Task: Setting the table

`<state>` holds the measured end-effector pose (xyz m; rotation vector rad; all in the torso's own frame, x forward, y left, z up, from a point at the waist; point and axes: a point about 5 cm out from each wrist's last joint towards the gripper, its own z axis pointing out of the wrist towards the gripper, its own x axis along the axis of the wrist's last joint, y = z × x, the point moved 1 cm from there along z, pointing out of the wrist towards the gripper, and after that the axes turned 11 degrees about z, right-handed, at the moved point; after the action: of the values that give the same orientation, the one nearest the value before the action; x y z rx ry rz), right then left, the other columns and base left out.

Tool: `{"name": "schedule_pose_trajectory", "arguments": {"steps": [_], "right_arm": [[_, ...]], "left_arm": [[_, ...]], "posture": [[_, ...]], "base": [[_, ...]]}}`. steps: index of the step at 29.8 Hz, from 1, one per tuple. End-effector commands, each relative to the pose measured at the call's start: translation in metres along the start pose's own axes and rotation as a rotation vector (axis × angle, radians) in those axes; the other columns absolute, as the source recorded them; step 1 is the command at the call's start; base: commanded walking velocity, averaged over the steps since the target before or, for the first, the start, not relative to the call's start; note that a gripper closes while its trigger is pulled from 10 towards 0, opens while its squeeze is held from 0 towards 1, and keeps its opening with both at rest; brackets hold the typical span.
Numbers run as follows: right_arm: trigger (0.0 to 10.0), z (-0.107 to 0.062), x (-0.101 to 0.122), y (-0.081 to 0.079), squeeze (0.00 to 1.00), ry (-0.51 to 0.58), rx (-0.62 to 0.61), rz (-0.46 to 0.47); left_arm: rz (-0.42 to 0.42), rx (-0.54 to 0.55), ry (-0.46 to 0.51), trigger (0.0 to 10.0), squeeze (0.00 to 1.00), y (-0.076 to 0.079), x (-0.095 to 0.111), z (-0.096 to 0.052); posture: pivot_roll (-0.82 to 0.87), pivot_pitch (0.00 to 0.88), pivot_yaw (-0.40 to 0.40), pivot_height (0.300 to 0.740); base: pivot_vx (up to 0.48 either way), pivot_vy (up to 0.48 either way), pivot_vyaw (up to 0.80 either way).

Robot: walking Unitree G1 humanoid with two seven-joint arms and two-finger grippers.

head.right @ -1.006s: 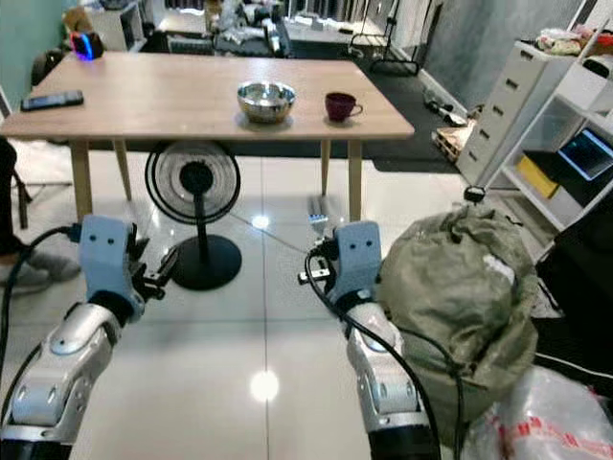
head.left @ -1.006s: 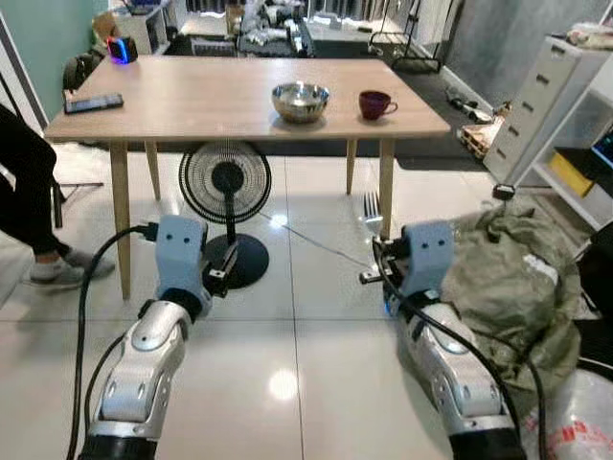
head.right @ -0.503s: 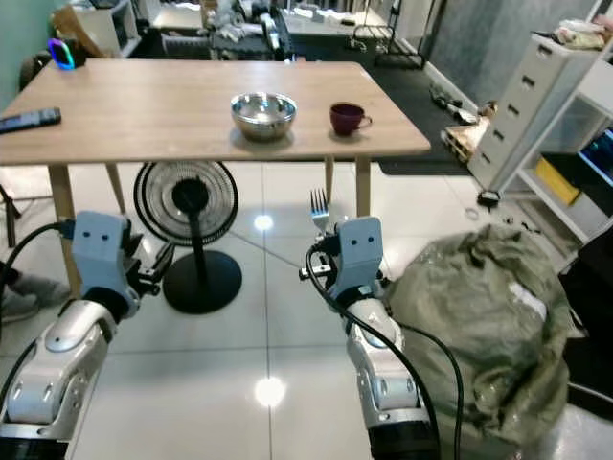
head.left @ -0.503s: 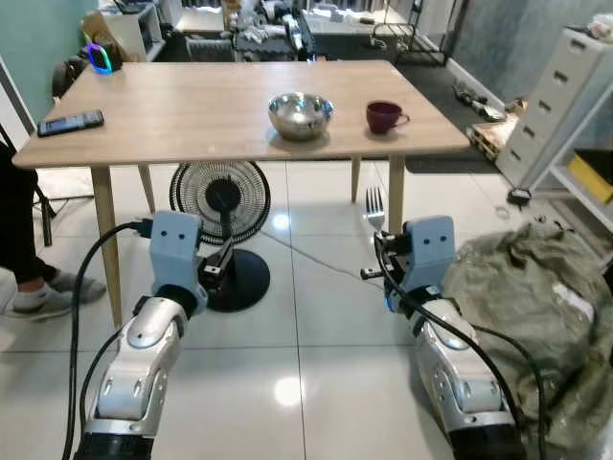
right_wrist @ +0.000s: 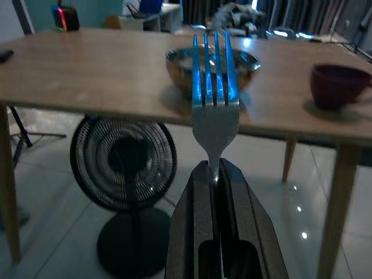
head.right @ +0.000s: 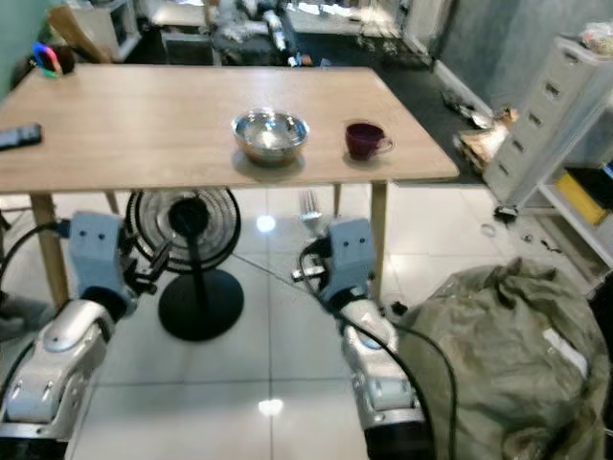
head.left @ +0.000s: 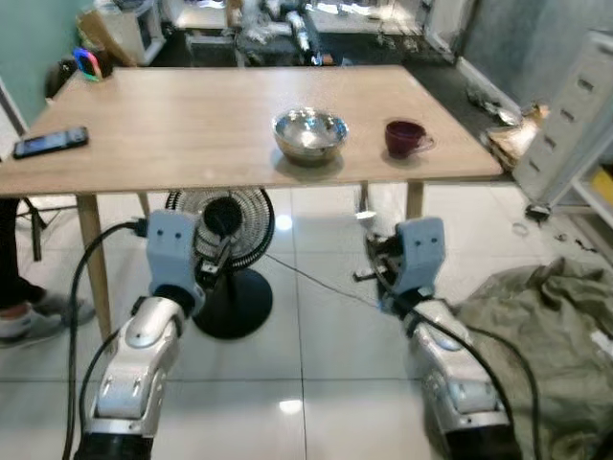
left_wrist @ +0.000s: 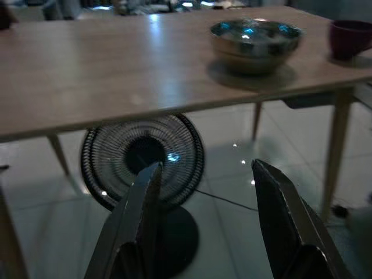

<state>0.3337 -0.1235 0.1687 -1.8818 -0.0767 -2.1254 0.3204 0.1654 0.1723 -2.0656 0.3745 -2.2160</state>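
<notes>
A silver fork (right_wrist: 215,87) points forward, roughly level, with my right gripper (right_wrist: 216,174) shut on its handle. In the eye views this gripper (head.right: 308,261) is held low in front of the wooden table (head.left: 192,125), just below its front edge. On the table stand a steel bowl (head.left: 309,135) and, to its right, a dark red cup (head.left: 405,137). My left gripper (left_wrist: 205,167) is open and holds nothing; it is raised at the left (head.left: 215,257), pointing at the space under the table.
A black floor fan (head.left: 222,230) stands under the table between its legs. A phone (head.left: 51,142) lies at the table's left. A green bag (head.left: 546,326) lies on the tiles at the right, white drawers (head.left: 575,105) behind it. A person's foot (head.left: 29,321) is at far left.
The whole view has shifted: the table is now closer and lower in the picture. Both arms keep their pose, the fork still pointing forward in the right gripper.
</notes>
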Motion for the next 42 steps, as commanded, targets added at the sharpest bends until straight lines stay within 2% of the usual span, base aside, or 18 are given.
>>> {"name": "schedule_pose_trajectory", "arguments": {"steps": [1, 8, 17, 28, 35, 42], "right_arm": [[10.0, -0.001, -0.005, -0.004, 0.0, -0.014, 0.008, 0.015], [10.0, -0.001, -0.005, -0.003, 0.0, -0.015, 0.002, 0.02], [10.0, -0.001, -0.005, -0.002, 0.0, -0.018, -0.007, 0.027], [10.0, 0.0, -0.003, 0.0, 0.0, -0.006, -0.014, 0.016], [10.0, 0.004, 0.018, 0.002, 0.0, 0.066, 0.014, 0.026], [10.0, 0.012, 0.038, -0.001, 0.0, 0.124, 0.031, 0.031]], "left_arm": [[0.006, 0.008, -0.033, 10.0, 0.0, -0.002, -0.007, -0.002], [0.001, 0.007, -0.029, 10.0, 0.0, -0.002, -0.006, -0.002], [0.001, 0.006, -0.029, 10.0, 0.0, -0.002, -0.006, -0.002], [0.003, 0.006, -0.029, 10.0, 0.0, -0.003, -0.006, -0.002], [0.051, -0.063, 0.019, 10.0, 0.0, 0.005, 0.003, -0.006], [0.056, -0.076, 0.043, 10.0, 0.0, 0.004, 0.012, -0.008]], "posture": [[0.04, 0.027, 0.036, 0.74], [0.05, 0.028, 0.035, 0.74], [0.04, 0.028, 0.036, 0.74], [0.05, 0.028, 0.036, 0.74], [0.05, 0.025, 0.039, 0.74], [0.06, 0.018, 0.037, 0.74]], "base": [[0.48, 0.0, 0.0], [0.48, 0.0, 0.0], [0.48, 0.0, -0.78], [0.48, 0.0, 0.0], [0.422, 0.0, 0.0], [0.328, 0.0, 0.0]]}}
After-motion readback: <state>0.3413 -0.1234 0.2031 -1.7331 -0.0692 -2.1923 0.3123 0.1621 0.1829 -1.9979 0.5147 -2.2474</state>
